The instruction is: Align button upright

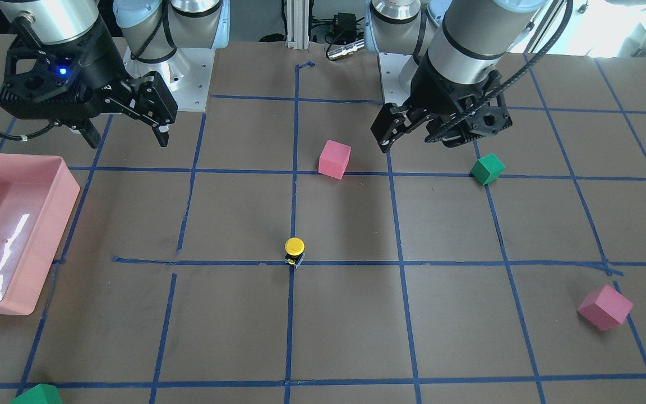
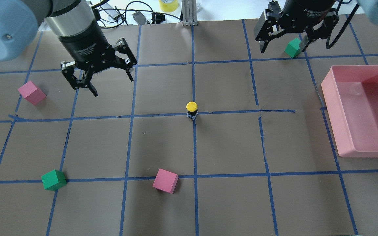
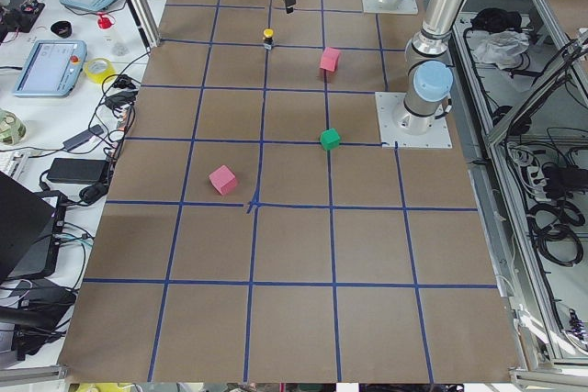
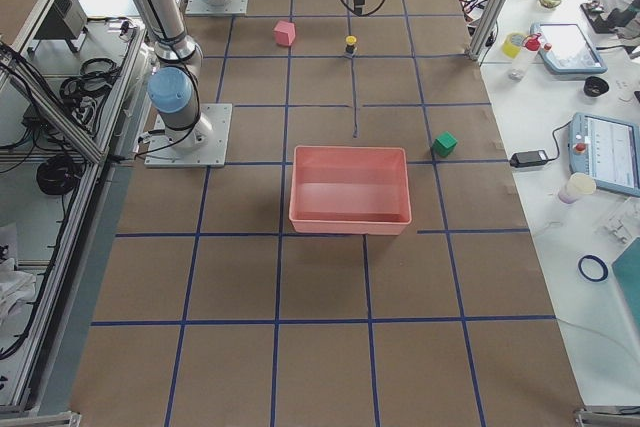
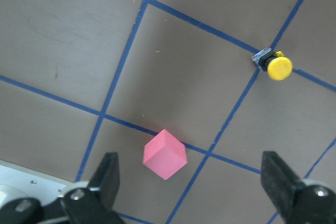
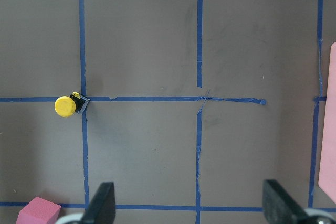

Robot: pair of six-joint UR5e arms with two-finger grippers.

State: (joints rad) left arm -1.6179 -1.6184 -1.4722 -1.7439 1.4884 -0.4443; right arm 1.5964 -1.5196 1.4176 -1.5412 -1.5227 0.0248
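The button (image 2: 191,109) stands upright on its black body, round yellow cap on top, at a blue tape crossing in the middle of the table (image 1: 294,251). It also shows in the left wrist view (image 5: 278,67) and the right wrist view (image 6: 65,106). My left gripper (image 2: 112,84) hangs open and empty above the table, well to the button's far left. My right gripper (image 2: 282,46) hangs open and empty at the far right, further from the button. Both wrist views show wide-spread fingers (image 5: 107,171) (image 6: 278,198) with nothing between them.
A pink bin (image 2: 369,153) sits at the right edge. A pink cube (image 2: 165,181) and a green cube (image 2: 53,180) lie near the front. Another pink cube (image 2: 31,92) lies at the left, and another green cube (image 2: 293,48) at the back right.
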